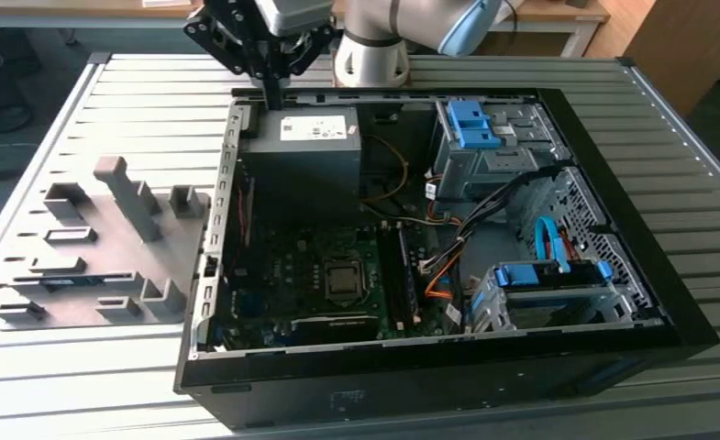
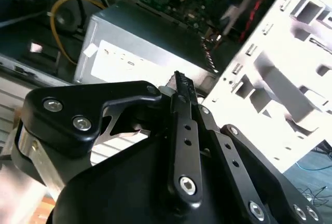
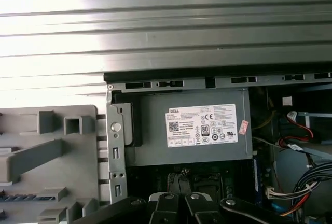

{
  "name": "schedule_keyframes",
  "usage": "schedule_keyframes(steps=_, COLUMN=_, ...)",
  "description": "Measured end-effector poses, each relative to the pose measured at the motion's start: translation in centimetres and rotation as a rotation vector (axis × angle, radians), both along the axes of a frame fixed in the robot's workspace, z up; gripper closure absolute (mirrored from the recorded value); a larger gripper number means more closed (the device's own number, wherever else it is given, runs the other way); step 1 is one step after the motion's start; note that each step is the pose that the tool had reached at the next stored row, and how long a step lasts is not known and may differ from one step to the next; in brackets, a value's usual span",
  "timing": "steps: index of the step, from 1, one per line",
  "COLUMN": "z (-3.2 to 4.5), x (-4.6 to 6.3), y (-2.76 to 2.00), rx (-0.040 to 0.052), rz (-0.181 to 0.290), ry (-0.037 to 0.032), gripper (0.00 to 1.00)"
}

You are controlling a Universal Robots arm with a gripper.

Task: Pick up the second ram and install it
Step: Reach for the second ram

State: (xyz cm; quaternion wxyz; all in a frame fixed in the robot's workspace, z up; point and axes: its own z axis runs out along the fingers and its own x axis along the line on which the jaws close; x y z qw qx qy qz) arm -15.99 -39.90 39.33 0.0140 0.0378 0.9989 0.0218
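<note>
Claw (image 1: pixel 271 93) hangs pinched shut, nothing between its fingers, tips just above the back rim of the open computer case (image 1: pixel 659 284), right over the grey power supply (image 1: pixel 301 147). Off to the exterior view's left, well apart from the claw, the second ram (image 1: pixel 76 280) lies flat among the grey holder blocks (image 1: pixel 133 197) on the slatted table (image 1: pixel 151 92). Taller blocks rise between the two.

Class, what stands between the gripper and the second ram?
In the exterior view, the case wall and grey holder blocks stand between gripper and ram.
</note>
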Motion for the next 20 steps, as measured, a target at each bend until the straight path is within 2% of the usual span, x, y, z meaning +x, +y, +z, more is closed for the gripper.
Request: schedule_keyframes(steps=20, z=-0.06, x=-5.6, y=0.0, rx=-0.0001, rz=0.0, ry=-0.0017, gripper=0.9)
